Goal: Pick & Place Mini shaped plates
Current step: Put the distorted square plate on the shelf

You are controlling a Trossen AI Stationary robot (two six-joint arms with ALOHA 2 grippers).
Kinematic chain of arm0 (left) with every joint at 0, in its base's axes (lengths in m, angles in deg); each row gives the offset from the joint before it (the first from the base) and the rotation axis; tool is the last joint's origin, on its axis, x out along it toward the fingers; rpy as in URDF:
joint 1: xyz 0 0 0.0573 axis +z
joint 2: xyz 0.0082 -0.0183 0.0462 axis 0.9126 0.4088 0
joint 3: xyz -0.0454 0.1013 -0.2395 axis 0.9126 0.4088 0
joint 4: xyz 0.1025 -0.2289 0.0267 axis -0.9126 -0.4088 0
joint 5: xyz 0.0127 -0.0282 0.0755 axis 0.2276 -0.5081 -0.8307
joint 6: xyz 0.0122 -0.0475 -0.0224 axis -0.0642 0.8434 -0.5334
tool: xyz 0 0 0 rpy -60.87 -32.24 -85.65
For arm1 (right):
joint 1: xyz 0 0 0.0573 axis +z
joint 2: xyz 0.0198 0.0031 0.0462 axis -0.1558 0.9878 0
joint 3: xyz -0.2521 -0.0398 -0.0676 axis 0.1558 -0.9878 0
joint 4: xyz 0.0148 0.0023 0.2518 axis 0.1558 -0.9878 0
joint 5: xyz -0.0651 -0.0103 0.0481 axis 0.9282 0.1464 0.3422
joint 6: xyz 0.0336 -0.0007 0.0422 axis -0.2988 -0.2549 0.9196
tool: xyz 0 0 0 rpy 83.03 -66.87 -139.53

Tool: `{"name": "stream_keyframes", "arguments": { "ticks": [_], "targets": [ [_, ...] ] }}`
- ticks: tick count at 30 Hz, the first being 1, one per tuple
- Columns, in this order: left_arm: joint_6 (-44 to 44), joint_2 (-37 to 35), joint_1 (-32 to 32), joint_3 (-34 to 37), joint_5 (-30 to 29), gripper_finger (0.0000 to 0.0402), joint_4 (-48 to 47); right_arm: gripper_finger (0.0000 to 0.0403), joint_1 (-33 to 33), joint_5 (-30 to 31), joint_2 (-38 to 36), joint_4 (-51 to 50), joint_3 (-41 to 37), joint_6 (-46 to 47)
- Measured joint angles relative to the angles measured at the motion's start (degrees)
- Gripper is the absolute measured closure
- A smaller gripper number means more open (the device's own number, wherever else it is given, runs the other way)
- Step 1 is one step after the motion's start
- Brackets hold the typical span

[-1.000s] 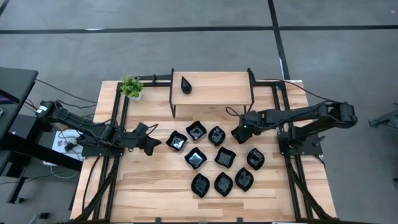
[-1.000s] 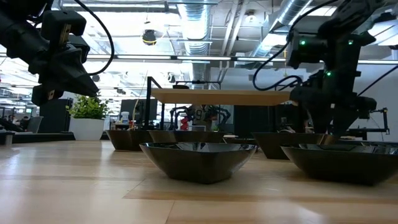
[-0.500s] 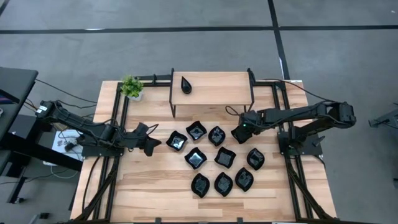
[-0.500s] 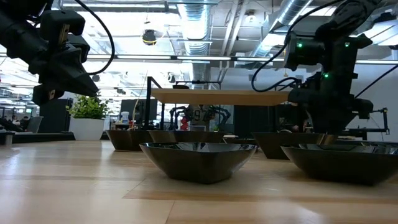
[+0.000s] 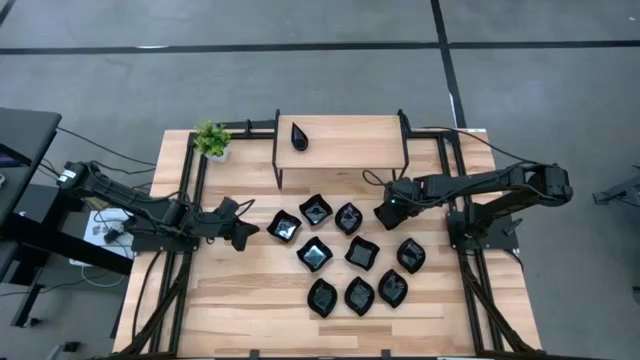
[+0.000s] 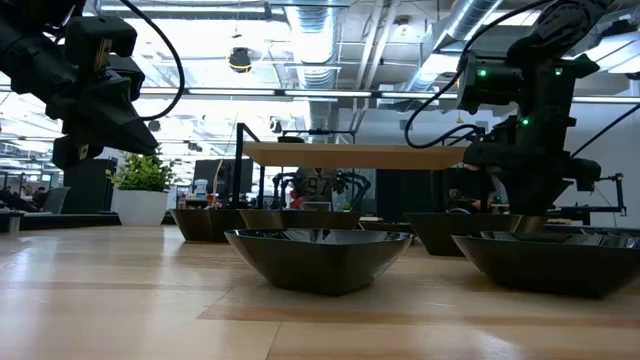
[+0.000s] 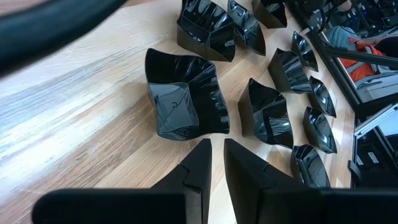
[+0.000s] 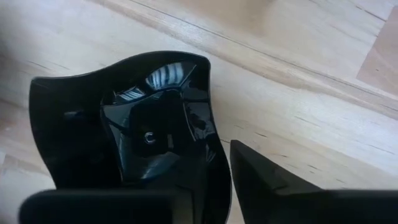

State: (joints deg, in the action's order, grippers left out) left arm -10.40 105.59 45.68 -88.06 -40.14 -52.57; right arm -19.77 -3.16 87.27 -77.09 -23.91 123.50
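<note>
The right tool (image 5: 384, 214) had stayed low over the plate (image 8: 155, 130) at the cluster's right edge and its fingers had drawn in across the rim, one inside the bowl, one outside; the plate still sat on the worktop (image 5: 250, 285), so a lift looked due. One teardrop plate (image 5: 299, 135) lay on the shelf (image 5: 350, 145). The left tool (image 5: 243, 232) waited beside the cluster, fingers nearly together, holding nothing.
</note>
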Motion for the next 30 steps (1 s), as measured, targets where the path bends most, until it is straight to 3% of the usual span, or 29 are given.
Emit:
{"name": "stream_keyframes", "arguments": {
  "ticks": [9,14,22,30],
  "targets": [
    [0.00,0.02,0.02,0.00,0.00,0.0357,-0.02,0.0396,0.00,0.01,-3.73,-0.45,0.00,-0.59],
    [0.01,0.01,0.02,0.00,0.00,0.0357,0.00,0.0395,0.00,-0.09,-8.30,-2.35,0.00,-0.56],
    [0.02,0.00,0.03,0.00,0.00,0.0357,0.06,0.0398,0.02,-9.47,-17.80,-3.43,0.00,-2.26],
    [0.02,0.00,0.04,0.00,0.00,0.0357,1.01,0.0398,-0.06,-19.46,-24.98,9.20,3.76,-4.44]
  ]
}}
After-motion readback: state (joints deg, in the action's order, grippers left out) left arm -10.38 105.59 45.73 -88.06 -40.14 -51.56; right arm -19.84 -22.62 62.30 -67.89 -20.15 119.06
